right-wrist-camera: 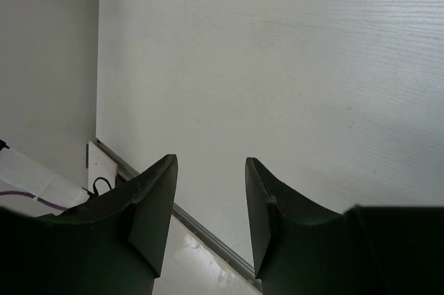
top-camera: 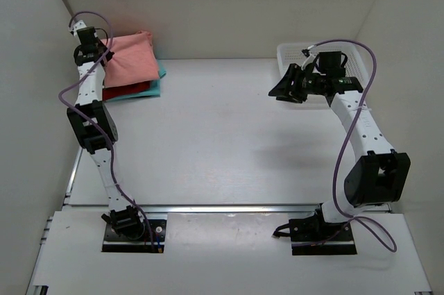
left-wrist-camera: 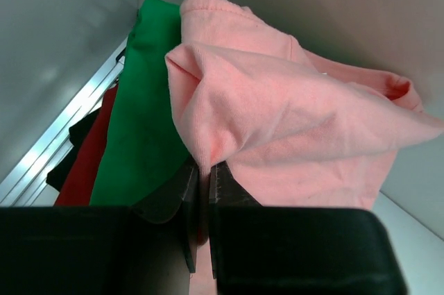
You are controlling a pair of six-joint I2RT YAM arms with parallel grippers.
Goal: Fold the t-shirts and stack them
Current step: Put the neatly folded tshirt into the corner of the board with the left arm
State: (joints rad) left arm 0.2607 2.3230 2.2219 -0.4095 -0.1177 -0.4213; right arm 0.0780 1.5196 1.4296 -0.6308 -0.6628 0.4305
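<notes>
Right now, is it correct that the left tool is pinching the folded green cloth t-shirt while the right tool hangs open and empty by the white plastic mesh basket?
Not quite: the left wrist view shows the left tool pinching the salmon-pink cloth t-shirt, not the green cloth t-shirt beside it. The right tool does hang open and empty by the white plastic mesh basket.

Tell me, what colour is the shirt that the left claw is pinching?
The pinched t-shirt is salmon pink, clearest in the left wrist view.
</notes>
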